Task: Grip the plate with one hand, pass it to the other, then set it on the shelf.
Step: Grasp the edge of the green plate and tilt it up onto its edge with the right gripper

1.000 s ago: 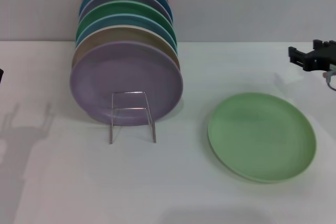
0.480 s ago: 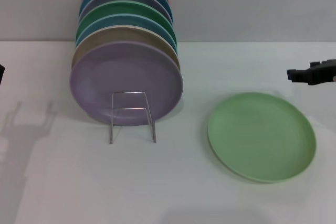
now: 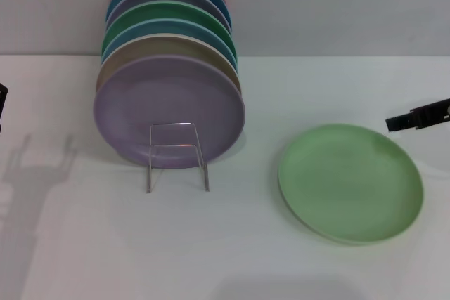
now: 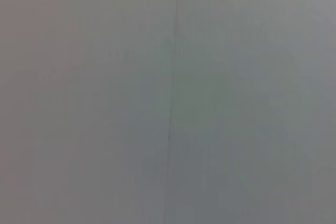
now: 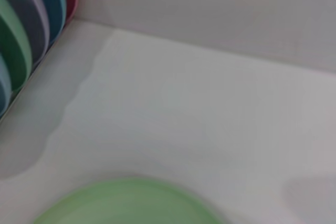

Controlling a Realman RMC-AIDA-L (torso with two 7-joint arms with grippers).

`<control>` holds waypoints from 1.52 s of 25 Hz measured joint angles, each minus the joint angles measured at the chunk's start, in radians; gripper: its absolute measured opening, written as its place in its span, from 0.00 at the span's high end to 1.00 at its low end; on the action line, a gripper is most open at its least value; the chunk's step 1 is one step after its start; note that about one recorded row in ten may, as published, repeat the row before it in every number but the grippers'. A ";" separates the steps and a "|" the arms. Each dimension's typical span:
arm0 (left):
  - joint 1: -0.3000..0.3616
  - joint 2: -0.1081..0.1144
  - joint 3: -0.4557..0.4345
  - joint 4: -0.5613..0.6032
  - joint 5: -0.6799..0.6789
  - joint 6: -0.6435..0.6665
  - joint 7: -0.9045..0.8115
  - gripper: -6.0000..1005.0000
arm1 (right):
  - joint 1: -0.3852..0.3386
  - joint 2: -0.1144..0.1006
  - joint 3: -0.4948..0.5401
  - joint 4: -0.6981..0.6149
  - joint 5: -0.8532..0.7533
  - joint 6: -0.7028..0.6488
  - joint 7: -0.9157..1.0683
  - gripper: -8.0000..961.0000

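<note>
We see the shelf (image 3: 177, 156) w/ its stacked plates far left of the right pincer (image 3: 420, 117). The plate (image 3: 350, 182) lies flat on the table (image 3: 232, 244), just below-left of that pincer. Vs. a sec ago the pincer sits lower and about as near the frame edge; it's cut off, so we can't tell its grip. Left pincer: barely a sliver at the left edge.

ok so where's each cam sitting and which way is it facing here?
Head: up on the robot, looking forward and down at the table, rack and pale green plate; right gripper enters at the right edge.
Left wrist: faces a blank grey surface; no body parts show.
Right wrist: faces the pale green plate and racked plates; own fingers unseen.
Shared: head and right wrist both show the plate and the rack's stack.
</note>
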 joint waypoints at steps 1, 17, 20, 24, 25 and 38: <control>0.000 0.000 0.000 -0.002 0.001 0.002 0.000 0.25 | 0.010 -0.002 0.004 -0.015 -0.001 0.013 0.006 0.34; -0.016 0.005 -0.005 -0.001 0.006 0.023 0.009 0.25 | 0.039 -0.008 0.037 -0.110 -0.076 0.029 0.156 0.34; -0.023 0.007 -0.006 0.002 0.006 0.023 0.010 0.25 | 0.037 -0.002 0.038 -0.134 -0.075 0.014 0.160 0.34; -0.029 0.008 -0.007 0.003 0.006 0.023 0.010 0.25 | 0.037 0.000 0.038 -0.176 -0.077 -0.009 0.163 0.34; -0.030 0.008 -0.007 0.003 0.006 0.023 0.010 0.25 | 0.038 0.000 0.038 -0.183 -0.078 -0.014 0.163 0.34; -0.039 0.008 -0.008 0.004 0.002 0.028 0.011 0.26 | 0.072 -0.008 0.037 -0.275 -0.084 -0.069 0.142 0.34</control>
